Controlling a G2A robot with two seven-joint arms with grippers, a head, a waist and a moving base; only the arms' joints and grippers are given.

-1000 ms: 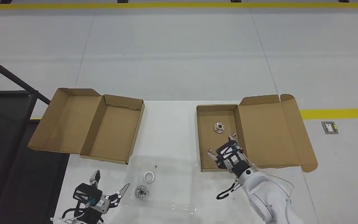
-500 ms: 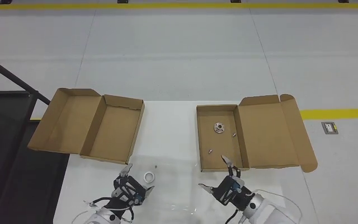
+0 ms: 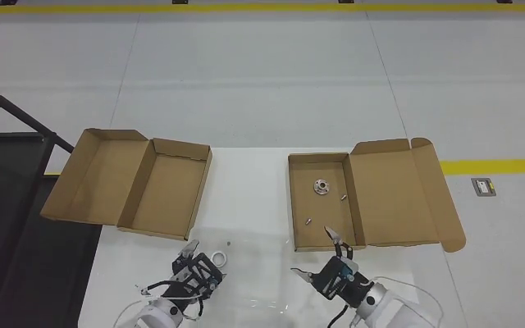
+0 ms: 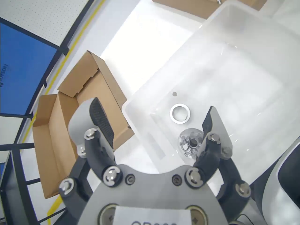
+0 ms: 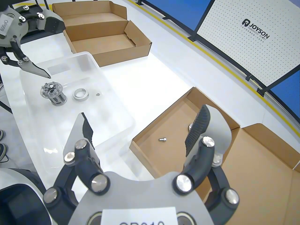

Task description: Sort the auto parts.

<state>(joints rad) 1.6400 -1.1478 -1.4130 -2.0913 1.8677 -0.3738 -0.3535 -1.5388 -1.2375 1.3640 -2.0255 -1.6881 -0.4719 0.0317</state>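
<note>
A clear plastic tray (image 3: pixel 262 283) at the table's front holds a metal hub with a toothed top (image 4: pixel 190 142) (image 5: pixel 53 93), a silver ring (image 3: pixel 219 259) (image 4: pixel 180 114) (image 5: pixel 80 94) and a tiny dark bit (image 4: pixel 174 93). My left gripper (image 3: pixel 203 264) (image 4: pixel 155 122) (image 5: pixel 50 50) hangs open over the tray's left end, one finger well above the hub. My right gripper (image 3: pixel 313 254) (image 5: pixel 143 127) is open and holds nothing, between the tray and the right cardboard box (image 3: pixel 297 205) (image 5: pixel 145 146). That box holds a flanged part (image 3: pixel 320 187) and small bolts (image 3: pixel 308 219) (image 5: pixel 162 139).
A second open cardboard box (image 3: pixel 164 193) (image 4: pixel 54 141) (image 5: pixel 105 38) with nothing in it lies at the back left, its lid folded out. The right box's lid (image 3: pixel 402 197) lies flat to the right. White table shows between the boxes.
My right gripper drew back from the right box toward the table's front, and a bolt now lies where it was. My left gripper moved from the front left to above the tray.
</note>
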